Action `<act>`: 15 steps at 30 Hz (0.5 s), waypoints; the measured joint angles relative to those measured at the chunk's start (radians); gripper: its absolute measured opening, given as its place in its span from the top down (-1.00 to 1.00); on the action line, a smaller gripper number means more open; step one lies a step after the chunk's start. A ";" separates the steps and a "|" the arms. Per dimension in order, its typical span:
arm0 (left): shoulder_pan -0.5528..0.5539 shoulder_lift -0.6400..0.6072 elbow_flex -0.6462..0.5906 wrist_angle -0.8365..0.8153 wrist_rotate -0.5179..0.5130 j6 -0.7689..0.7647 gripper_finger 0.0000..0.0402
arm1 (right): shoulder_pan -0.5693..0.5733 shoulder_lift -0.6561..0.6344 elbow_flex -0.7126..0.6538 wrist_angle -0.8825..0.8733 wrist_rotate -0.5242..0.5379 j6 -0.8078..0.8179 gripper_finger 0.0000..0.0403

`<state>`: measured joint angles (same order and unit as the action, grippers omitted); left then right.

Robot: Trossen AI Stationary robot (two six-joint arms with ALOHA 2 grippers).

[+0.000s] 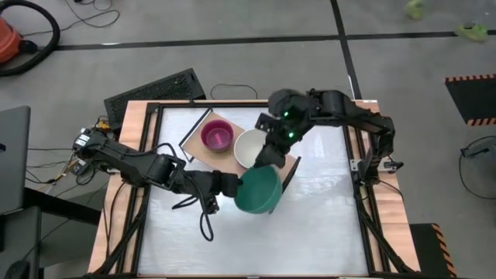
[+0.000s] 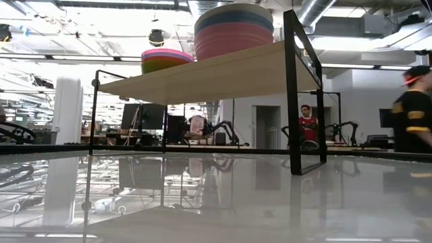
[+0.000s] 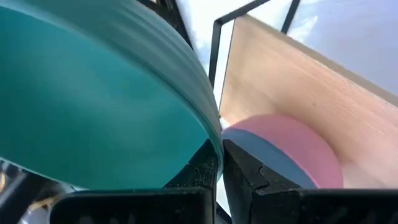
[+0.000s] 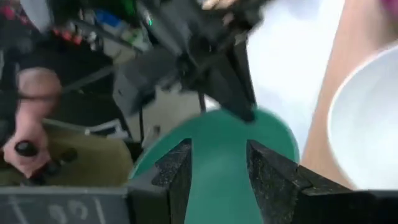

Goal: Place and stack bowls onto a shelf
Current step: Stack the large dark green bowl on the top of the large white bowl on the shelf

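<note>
Your left gripper [image 1: 235, 184] is sitting at about table centre, fingers clamped tight on the rim of the dark green bowl [image 1: 258, 190]. The bowl is hanging off the gripper's 3 o'clock side, just at 6 o'clock of the shelf [image 1: 198, 136]'s near edge. In the left wrist view you're seeing the rim pinched between the fingers [image 3: 249, 171], bowl tilted on edge.

Your right gripper [image 1: 267, 155] is reaching in from 1 o'clock and hovering right over the same bowl's far rim. In the right wrist view the fingers [image 4: 273, 174] are standing apart, with the green bowl [image 4: 217, 162] showing in the gap; you can't tell from that view whether they're touching it.

On the shelf, you're looking at the magenta bowl [image 1: 217, 136] on top of the small stack toward 9 o'clock, and the cream-white bowl [image 1: 249, 147] on top of the large stack at its 3 o'clock. The low view is showing both stacks [image 2: 233, 30] resting on the board, the large one with pink and grey-blue underneath. People are standing in the room behind.
</note>
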<state>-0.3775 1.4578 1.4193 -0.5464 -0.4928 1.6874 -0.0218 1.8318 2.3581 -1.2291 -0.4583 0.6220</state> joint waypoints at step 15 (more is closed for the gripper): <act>0.113 -0.049 -0.001 -0.092 -0.273 -0.326 1.00 | -0.086 -0.234 -0.004 0.071 0.241 0.001 0.13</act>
<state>-0.2645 1.4090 1.4185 -0.6382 -0.7657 1.3614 -0.1080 1.5973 2.3543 -1.1580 -0.2169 0.6234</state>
